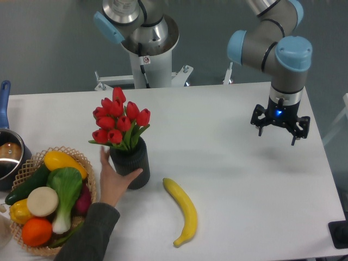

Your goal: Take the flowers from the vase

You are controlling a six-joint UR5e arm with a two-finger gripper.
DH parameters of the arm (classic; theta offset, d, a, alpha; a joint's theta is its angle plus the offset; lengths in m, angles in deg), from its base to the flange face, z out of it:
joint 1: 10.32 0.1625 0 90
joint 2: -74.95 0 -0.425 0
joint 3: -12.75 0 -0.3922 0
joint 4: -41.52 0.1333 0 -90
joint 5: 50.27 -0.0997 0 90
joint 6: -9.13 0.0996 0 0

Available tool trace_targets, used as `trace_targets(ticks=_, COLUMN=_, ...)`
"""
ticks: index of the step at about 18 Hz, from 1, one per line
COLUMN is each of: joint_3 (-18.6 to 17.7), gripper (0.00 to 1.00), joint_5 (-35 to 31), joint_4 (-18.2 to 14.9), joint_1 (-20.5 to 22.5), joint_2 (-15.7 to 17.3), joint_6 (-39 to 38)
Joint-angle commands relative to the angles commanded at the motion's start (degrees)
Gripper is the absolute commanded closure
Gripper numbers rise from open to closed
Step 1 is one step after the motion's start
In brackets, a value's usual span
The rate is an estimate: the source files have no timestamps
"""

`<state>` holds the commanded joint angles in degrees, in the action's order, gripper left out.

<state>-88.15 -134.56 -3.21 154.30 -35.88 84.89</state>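
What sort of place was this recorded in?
Probably a robotics lab tabletop: two grey-and-blue robot arms over a plain white table staged with red tulips and a woven basket of toy-like vegetables.

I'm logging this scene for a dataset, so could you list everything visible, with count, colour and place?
flowers: one bunch, red tulips with green leaves, standing in the vase, left of centre
vase: one, black, ribbed, on the table left of centre
banana: one, yellow, lying on the table, front centre
basket: one, tan woven, front left, holding vegetables of yellow, green, white, orange and purple
pot: one, metal with a blue handle, left edge, partly cut off
table: one, white
person's hand: one, dark grey sleeve, wrapped around the vase base
robot arms: two, grey with light blue caps, upper right and upper left
gripper: one, black, above the table at right, apart from everything; jaws unclear
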Motion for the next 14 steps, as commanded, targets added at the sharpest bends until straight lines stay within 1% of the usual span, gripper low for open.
trace_targets(ticks=8, joint_3=-0.61, gripper=0.00, joint_5=0.17, joint_4=0.18, joint_1=0.18, joint_2=-0.17, joint_6=0.09)
trace_targets(ticks=10, joint_3=-1.40, gripper=0.00, joint_5=0.35, joint_4=1.40, joint_1=-0.09, joint_2=-0.18, joint_6=0.09)
trace_targets(ticks=14, joint_3=-2.02, gripper=0.00, joint_5=1.22, joint_4=1.76, joint_1=-1.58, joint_2=0.09, joint_6=-1.13)
